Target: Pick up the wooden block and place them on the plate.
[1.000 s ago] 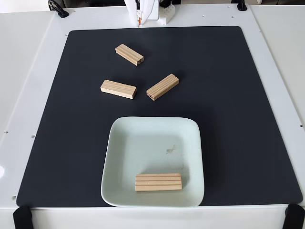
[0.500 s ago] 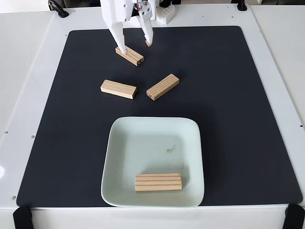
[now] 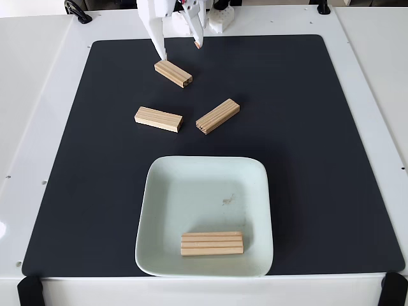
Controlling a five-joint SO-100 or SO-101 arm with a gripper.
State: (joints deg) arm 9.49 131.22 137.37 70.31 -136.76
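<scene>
In the fixed view my white gripper (image 3: 179,46) comes in from the top edge, open, with nothing between its fingers. Its tips hang just beyond the farthest wooden block (image 3: 173,72), which lies tilted on the black mat. Two more wooden blocks rest mid-mat: one (image 3: 158,118) on the left and one (image 3: 217,116) angled on the right. The pale mint-green plate (image 3: 191,191) sits near the front, and a fourth block (image 3: 211,243) lies grooves-up inside it near the front rim.
A black mat (image 3: 319,159) covers most of the white table (image 3: 38,115). Black clamps (image 3: 29,290) sit at the front corners. The right half of the mat is bare.
The gripper came into view from the top edge, reached down over the farthest block, and has now drawn back a little toward the top. The blocks have not moved.
</scene>
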